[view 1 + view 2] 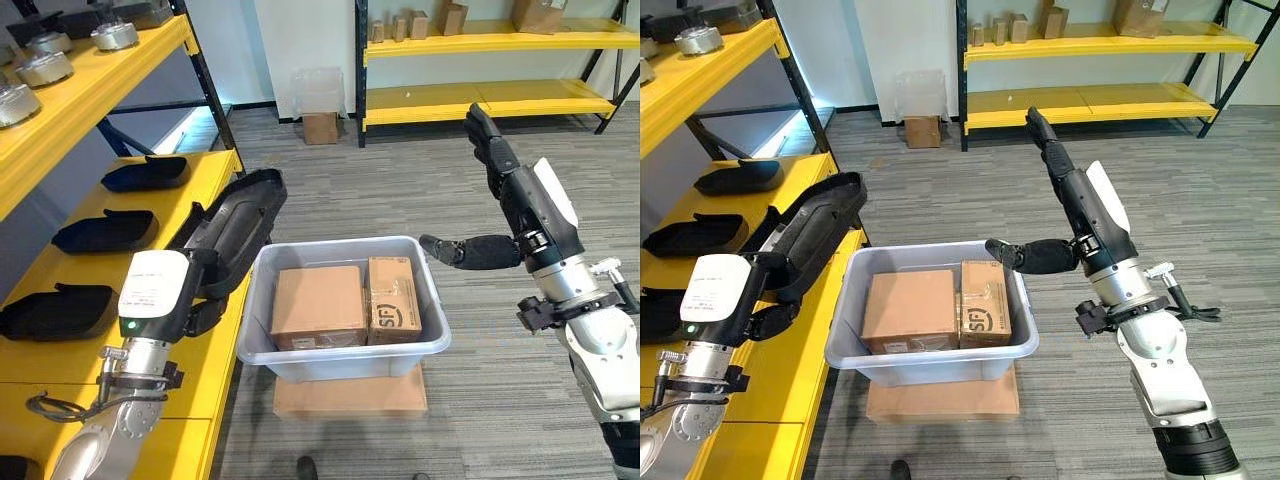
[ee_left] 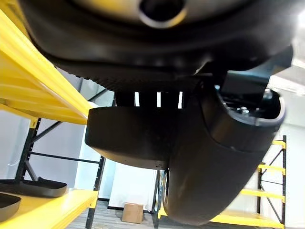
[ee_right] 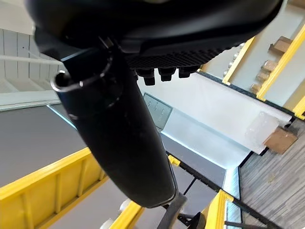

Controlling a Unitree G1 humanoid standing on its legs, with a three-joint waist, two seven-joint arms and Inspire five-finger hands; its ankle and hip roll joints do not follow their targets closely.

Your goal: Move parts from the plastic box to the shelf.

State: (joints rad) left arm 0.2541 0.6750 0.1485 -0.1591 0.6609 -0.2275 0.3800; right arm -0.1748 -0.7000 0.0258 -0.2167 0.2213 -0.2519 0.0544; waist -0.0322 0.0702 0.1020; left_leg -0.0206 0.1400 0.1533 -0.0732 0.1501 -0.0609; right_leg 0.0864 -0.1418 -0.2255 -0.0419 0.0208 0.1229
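My left hand (image 1: pixel 203 296) is shut on a long black moulded part (image 1: pixel 236 228), holding it tilted over the edge of the yellow shelf (image 1: pixel 215 360), beside the grey plastic box (image 1: pixel 345 352). In the left wrist view the same black part (image 2: pixel 138 138) lies across the hand, with the thumb (image 2: pixel 224 157) curled against it. Two cardboard boxes (image 1: pixel 318 305) lie inside the plastic box. Four similar black parts (image 1: pixel 105 231) rest in a row on the shelf. My right hand (image 1: pixel 528 208) is open and raised to the right of the box, fingers straight, holding nothing.
The plastic box stands on a cardboard slab (image 1: pixel 350 395) on the carpet. Round metal parts (image 1: pixel 45 66) sit on the upper shelf at left. A far yellow rack (image 1: pixel 480 100) carries cardboard boxes. A small carton (image 1: pixel 320 127) stands by the wall.
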